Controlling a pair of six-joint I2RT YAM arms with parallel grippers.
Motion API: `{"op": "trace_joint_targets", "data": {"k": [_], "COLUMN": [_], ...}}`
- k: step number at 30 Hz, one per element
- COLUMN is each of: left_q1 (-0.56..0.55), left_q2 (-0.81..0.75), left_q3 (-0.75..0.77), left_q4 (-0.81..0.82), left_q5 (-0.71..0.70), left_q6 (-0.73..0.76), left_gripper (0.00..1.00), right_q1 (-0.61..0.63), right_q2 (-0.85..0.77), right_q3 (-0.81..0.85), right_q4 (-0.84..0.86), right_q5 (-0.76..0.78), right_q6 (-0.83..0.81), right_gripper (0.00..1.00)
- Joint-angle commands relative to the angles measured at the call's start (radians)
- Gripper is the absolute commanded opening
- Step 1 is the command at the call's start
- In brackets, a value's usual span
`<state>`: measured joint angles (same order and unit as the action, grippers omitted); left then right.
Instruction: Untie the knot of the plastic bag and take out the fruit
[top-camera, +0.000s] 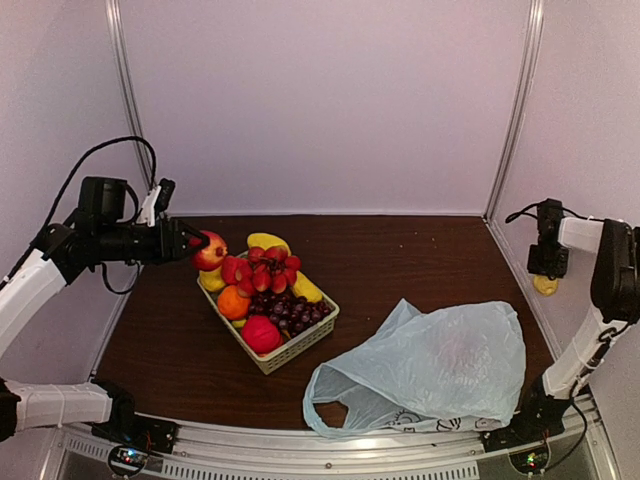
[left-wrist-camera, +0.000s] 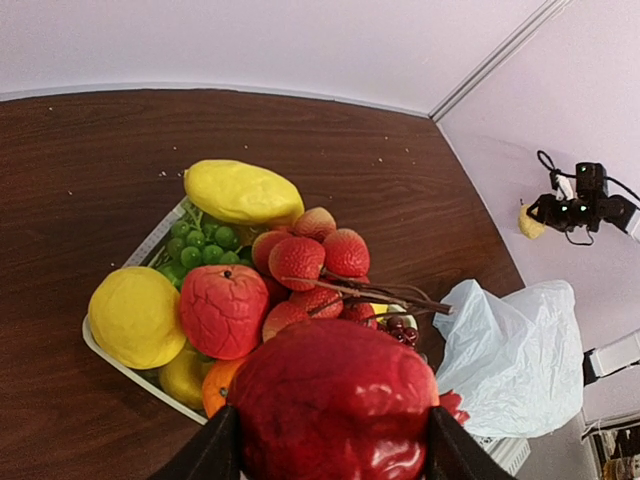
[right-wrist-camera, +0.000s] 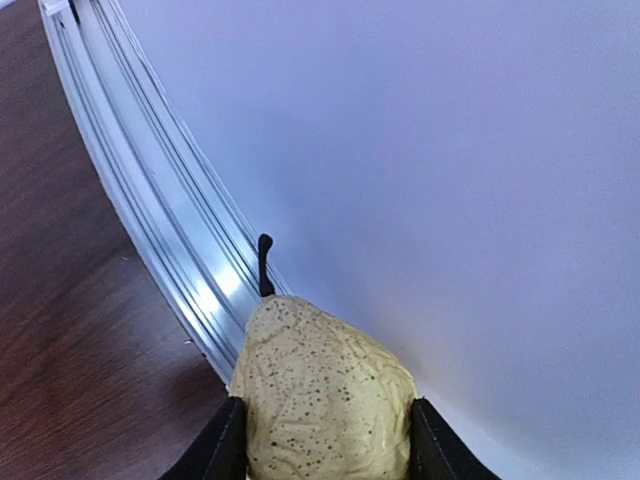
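While left claw (top-camera: 196, 246) clamped red fruit (left-wrist-camera: 335, 400) over basket (top-camera: 300, 350), right claw (right-wrist-camera: 325, 440) clamped pear (right-wrist-camera: 320, 380) past table's (top-camera: 400, 260) right edge: slip risked loss overboard.

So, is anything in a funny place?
Yes. The right gripper holds a speckled yellow pear way over by the side wall, above the table's edge rail, far from the basket.

A pale woven basket (top-camera: 300, 345) is sitting left of centre on the dark brown wooden tabletop (top-camera: 400, 260), turned cornerwise. White walls (top-camera: 320, 100) are enclosing the far side, and a metal rail (top-camera: 240, 448) is running along the near edge.
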<state>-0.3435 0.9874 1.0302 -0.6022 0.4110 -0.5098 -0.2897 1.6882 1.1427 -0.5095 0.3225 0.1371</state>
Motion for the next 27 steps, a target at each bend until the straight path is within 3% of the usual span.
{"op": "trace_joint_targets", "data": {"k": [1,8,13,21,27], "left_q1": [-0.021,-0.037,-0.038,-0.05,-0.072], "left_q2": [0.011,0.068,0.138,0.243,0.305], "left_q3": [0.036,0.041,0.074,0.114,0.132], "left_q4": [0.028,0.051,0.112,0.179,0.19], "left_q5": [0.005,-0.065,-0.066,-0.069,-0.08], "left_q6": [0.027,0.032,0.019,0.018,0.035], "left_gripper": [0.45,0.44,0.44,0.45,0.45], "right_q1": [0.038,0.281,0.571,0.961,1.117], "right_q2": [-0.158,-0.331,-0.363,-0.316,-0.202], "right_q3": [-0.012,-0.006,0.015,-0.027,-0.033], "right_q4": [-0.046,-0.044,0.035,0.353,0.584], "right_q5": [-0.101,-0.356,-0.539,-0.675,-0.691], "right_q6": [0.03,0.101,0.183,0.355,0.421], "right_gripper": [0.38,0.38,0.38,0.39,0.4]}}
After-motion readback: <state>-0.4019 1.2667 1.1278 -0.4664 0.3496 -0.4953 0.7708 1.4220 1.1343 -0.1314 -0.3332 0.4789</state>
